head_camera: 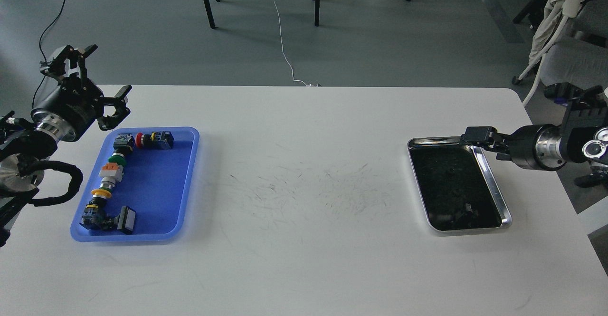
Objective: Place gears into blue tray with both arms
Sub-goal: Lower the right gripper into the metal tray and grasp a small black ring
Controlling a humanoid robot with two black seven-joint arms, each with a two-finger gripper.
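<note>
Looking down from the robot's head, the view took in a white table (304, 173) with two trays set well apart, one toward each arm, probably so that each arm had its own side to work.

At the left lay the blue tray (187, 183), the place the gears were meant to go. It already held a curved row of push-button switches (114, 176) with red, green, orange and yellow caps along its left and far edges; the right half of its floor was bare, which looked like the likeliest room for gears.

At the right lay a shiny silver tray (496, 190) with a dark bottom. Small dark bits (463, 214) showed near its front end (possibly the gears, though too small and dark to tell teeth or holes).

The left gripper (97, 73) hung just beyond the blue tray's far left corner, fingers spread wide apart and holding nothing, seemingly waiting clear of the tray.

The right gripper (468, 138) reached in low over the silver tray's far right corner. Its fingers appeared as one dark block, so apart or together could not be told. No gear was visible in the blue tray.
</note>
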